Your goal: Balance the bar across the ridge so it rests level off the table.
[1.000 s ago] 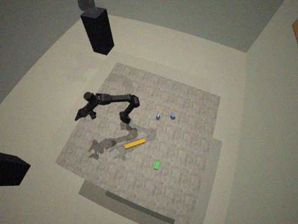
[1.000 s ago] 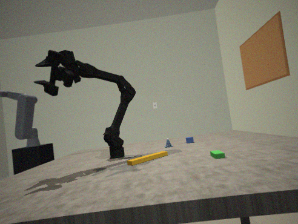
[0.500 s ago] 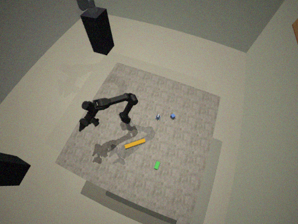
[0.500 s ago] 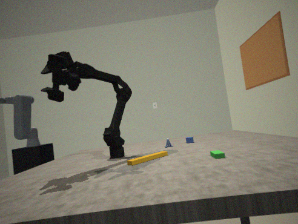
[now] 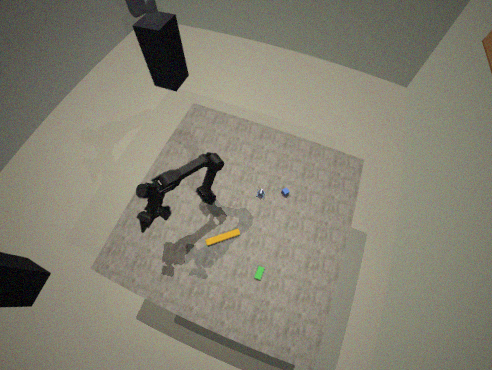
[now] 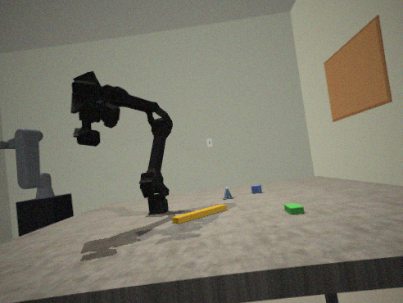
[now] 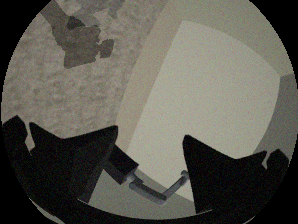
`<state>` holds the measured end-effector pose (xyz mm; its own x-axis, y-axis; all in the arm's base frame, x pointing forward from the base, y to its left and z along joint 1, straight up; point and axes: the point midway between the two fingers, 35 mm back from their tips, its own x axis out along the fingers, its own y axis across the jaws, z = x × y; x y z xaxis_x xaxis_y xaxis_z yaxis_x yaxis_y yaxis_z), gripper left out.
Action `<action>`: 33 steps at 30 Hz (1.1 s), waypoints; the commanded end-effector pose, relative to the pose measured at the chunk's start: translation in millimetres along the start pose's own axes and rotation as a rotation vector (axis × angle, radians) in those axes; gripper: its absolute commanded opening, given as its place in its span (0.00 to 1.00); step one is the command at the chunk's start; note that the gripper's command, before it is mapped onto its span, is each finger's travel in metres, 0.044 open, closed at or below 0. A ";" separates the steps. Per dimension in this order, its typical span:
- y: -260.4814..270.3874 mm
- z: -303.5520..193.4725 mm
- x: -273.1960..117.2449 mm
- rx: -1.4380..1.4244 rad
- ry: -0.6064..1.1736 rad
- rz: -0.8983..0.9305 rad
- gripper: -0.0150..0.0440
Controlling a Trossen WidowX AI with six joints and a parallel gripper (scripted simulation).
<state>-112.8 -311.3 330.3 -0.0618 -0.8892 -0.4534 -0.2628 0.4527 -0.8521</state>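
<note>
While my gripper (image 5: pixel 154 221) (image 6: pixel 85 117) (image 7: pixel 150 135) hangs open and empty, I'd watch for an off-centre grasp: the bar (image 5: pixel 223 237) (image 6: pixel 199 214) could tip off the ridge (image 5: pixel 260 193) (image 6: pixel 228 194).

The fingers (image 5: pixel 144 222) (image 6: pixel 88 137) stand apart, high over the bench (image 5: pixel 295 310) (image 6: pixel 246 246) (image 7: pixel 65 107), open air between them. Lower down, the arm's base (image 5: pixel 206 195) (image 6: pixel 158 205) stands roughly between them and the ridge (image 5: pixel 261 193) (image 6: pixel 228 194); the bar (image 5: pixel 223 237) (image 6: pixel 200 214) lies nearer than either block, blue (image 5: pixel 285 192) (image 6: pixel 256 189) or green (image 5: pixel 259 273) (image 6: pixel 294 209).
</note>
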 end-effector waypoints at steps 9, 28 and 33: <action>15.7 54.6 29.2 0.022 -0.160 0.115 0.79; 46.7 147.9 49.2 -0.004 -0.373 0.337 0.79; 56.8 171.8 49.4 -0.025 -0.419 0.402 0.79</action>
<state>24.7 -321.7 226.5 0.2175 -0.5884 -0.7788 -0.3084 0.7156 -0.6268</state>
